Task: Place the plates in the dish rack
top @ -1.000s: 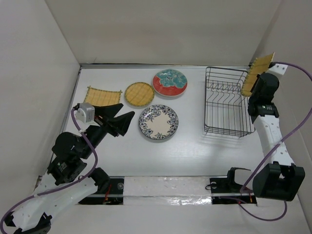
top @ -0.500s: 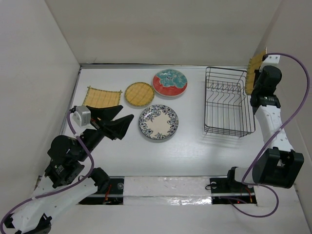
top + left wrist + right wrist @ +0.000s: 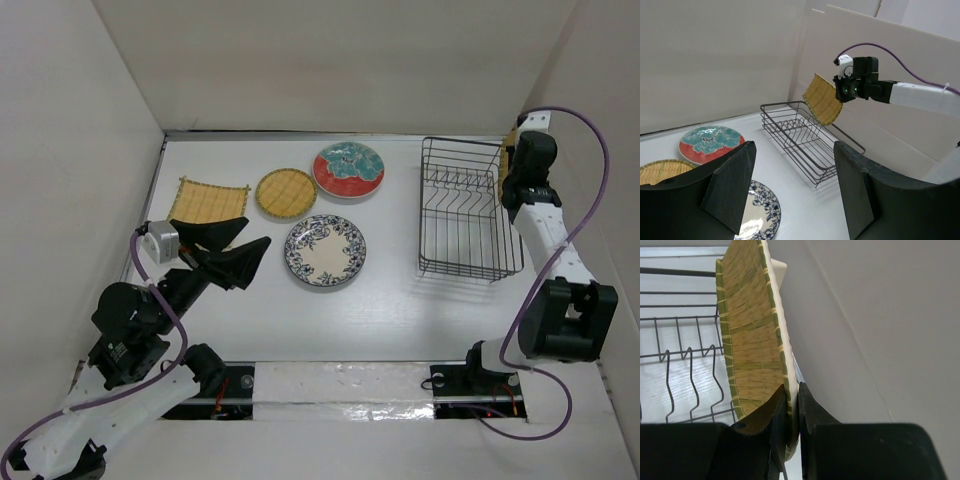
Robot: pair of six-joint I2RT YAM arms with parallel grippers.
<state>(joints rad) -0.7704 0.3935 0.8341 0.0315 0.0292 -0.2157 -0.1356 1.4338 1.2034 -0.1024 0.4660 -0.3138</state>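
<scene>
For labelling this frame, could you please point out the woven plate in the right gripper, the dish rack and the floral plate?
woven plate [image 3: 822, 99], left wrist view, middle of its woven face.
dish rack [image 3: 470, 268], top view, near wire wall.
floral plate [image 3: 325, 251], top view, its centre.

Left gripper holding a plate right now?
No, the left wrist view shows the left gripper with its fingers spread wide and nothing held between them.

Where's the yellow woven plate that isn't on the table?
In the left wrist view, the yellow woven plate is held on edge in the right end effector, raised above the dish rack's far right corner, by the right wall.
</scene>
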